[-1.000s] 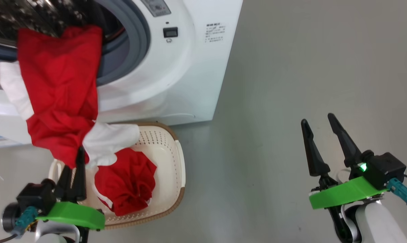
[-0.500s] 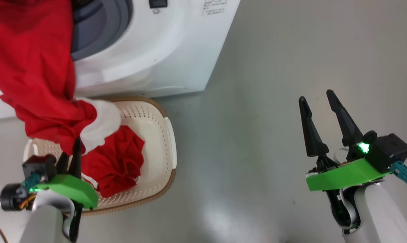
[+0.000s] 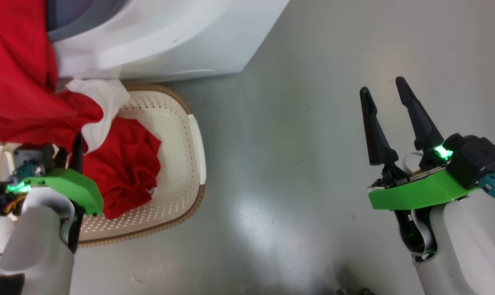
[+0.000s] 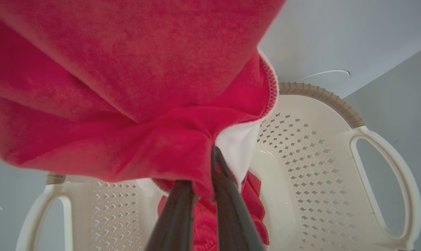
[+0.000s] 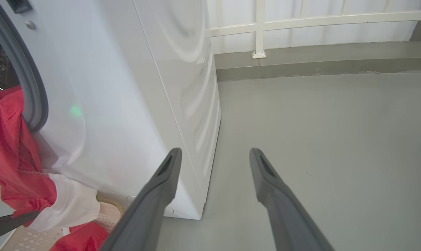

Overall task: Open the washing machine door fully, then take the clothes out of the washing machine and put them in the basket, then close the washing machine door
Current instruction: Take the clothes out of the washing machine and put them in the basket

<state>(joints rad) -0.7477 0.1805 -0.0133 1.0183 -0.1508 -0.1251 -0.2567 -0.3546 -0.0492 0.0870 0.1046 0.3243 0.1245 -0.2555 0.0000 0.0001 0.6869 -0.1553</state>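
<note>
Clothes point(image 3: 21, 82) in red and white hang pinched in the closed left gripper point(image 4: 200, 184) above the basket point(image 3: 198, 155), while the right gripper point(image 3: 382, 88) stands wide open.

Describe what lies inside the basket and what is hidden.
A crumpled red garment lies in the basket, on its perforated floor. The hanging red-and-white garment and the left gripper cover the basket's left part.

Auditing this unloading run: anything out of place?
One red garment, pinched by the left gripper, hangs stretched from the washing machine opening over the basket instead of lying inside; nothing else stands out.
</note>
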